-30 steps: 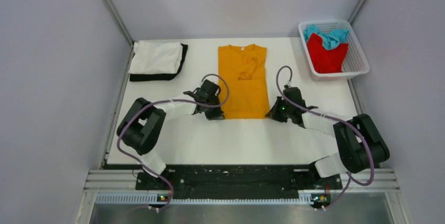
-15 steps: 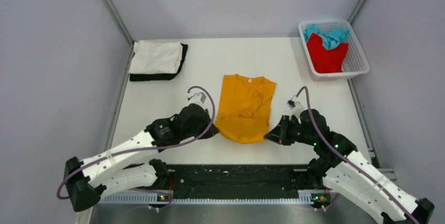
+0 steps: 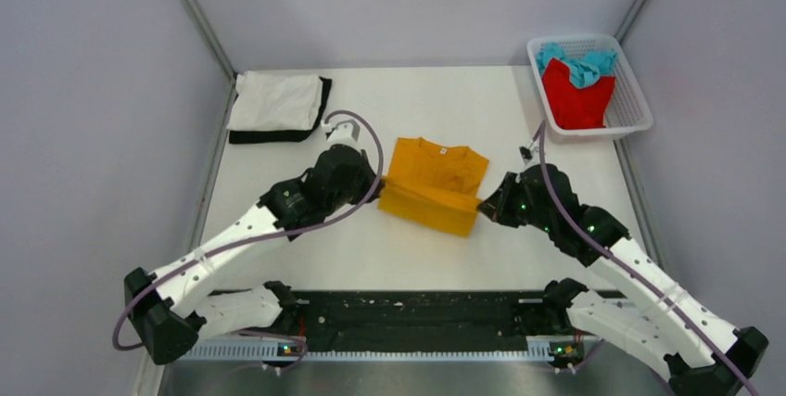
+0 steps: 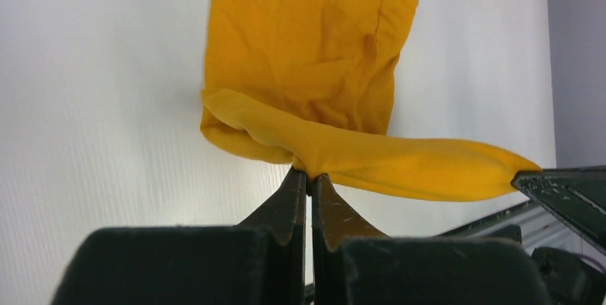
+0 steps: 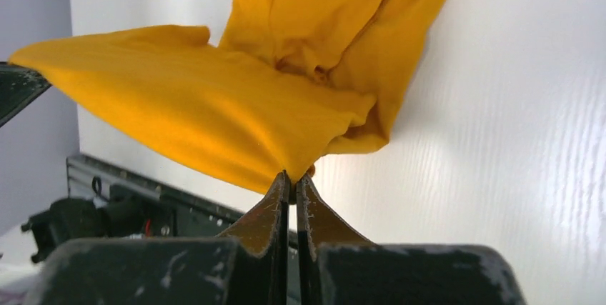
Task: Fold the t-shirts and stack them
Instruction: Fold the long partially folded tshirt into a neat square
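Observation:
The orange-yellow t-shirt (image 3: 434, 181) lies mid-table with its near hem lifted and carried over its body. My left gripper (image 3: 378, 188) is shut on the hem's left corner (image 4: 304, 166). My right gripper (image 3: 482, 207) is shut on the hem's right corner (image 5: 294, 169). The hem hangs stretched between them above the table. A folded white t-shirt (image 3: 276, 99) lies on a folded black t-shirt (image 3: 278, 135) at the back left. The red t-shirt (image 3: 575, 95) and the teal t-shirt (image 3: 579, 64) lie crumpled in the basket.
The white mesh basket (image 3: 640, 108) stands at the back right corner. Grey walls close in the white table (image 3: 417, 248) on the left, right and back. The black rail with the arm bases (image 3: 408, 308) runs along the near edge.
Both grippers pulled the shirt toward the near edge, then lifted the hem and carried it back away from the bases, doubling the shirt over itself. The shirt now lies shorter.

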